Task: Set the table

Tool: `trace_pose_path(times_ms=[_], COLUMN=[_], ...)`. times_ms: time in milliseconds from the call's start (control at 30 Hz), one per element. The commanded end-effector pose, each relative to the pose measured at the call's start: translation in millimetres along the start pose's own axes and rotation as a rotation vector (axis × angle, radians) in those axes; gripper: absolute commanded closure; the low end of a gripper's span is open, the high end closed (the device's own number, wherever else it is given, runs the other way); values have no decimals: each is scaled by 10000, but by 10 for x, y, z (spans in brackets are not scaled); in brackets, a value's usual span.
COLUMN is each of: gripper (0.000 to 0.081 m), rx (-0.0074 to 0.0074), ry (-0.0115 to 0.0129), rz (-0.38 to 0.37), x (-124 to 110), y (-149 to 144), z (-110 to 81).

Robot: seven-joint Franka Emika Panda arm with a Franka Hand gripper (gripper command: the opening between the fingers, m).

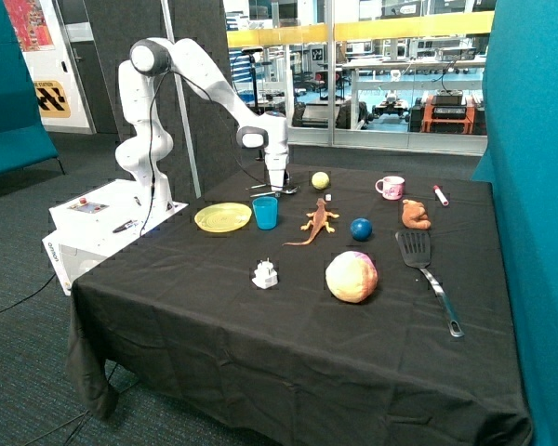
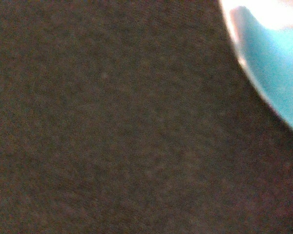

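Black cloth covered the table [image 1: 260,362] and hung down its sides; found it filling the lower and middle frame of the outside view, with the white base box [image 1: 93,228] at its upper-left corner. Spotted the gripper [image 1: 277,190] left of centre in the upper half, pointing down, low over the cloth and at some cutlery, some way behind a blue cup [image 1: 265,214]. Could not tell whether it gripped the cutlery or hung free, nor how wide it stood.

Saw the cup upright, just beside a yellow plate [image 1: 222,218] on its left. Noted an orange lizard [image 1: 316,221] right of the cup, then a blue ball [image 1: 360,228] further right. Found a yellow ball [image 1: 320,179] behind the lizard, near the far edge. Counted, toward the upper right, a pink mug [image 1: 390,187], a marker [image 1: 440,194] and a brown soft toy [image 1: 415,215]. Placed a spatula [image 1: 426,268] below the toy, its handle running toward the lower right. Found a big pink-and-yellow ball [image 1: 352,276] at centre, and a small white object [image 1: 265,274] to its left, well apart from the cup.

Made out, in the wrist view, only dark cloth [image 2: 112,126] and a curved edge of the cup [image 2: 278,78] close against it.
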State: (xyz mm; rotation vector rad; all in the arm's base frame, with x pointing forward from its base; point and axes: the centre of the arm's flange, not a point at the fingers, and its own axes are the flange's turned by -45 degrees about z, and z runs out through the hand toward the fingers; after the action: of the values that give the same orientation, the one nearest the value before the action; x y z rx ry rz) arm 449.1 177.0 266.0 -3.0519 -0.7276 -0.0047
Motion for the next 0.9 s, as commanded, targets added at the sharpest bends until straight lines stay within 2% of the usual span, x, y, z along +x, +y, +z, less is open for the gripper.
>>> trace_pose_path(times_ms=[0,367,500,700,867], gripper=[354,479,561,779,807], rx=[-33,-34,-34,-34,-34], ry=[-39,-38,-38,-38,-38], rz=[-91,89,142,255,232], x=[54,53,50,54,54], y=[-67,0,32,98,124], z=[10,10,10,9,9])
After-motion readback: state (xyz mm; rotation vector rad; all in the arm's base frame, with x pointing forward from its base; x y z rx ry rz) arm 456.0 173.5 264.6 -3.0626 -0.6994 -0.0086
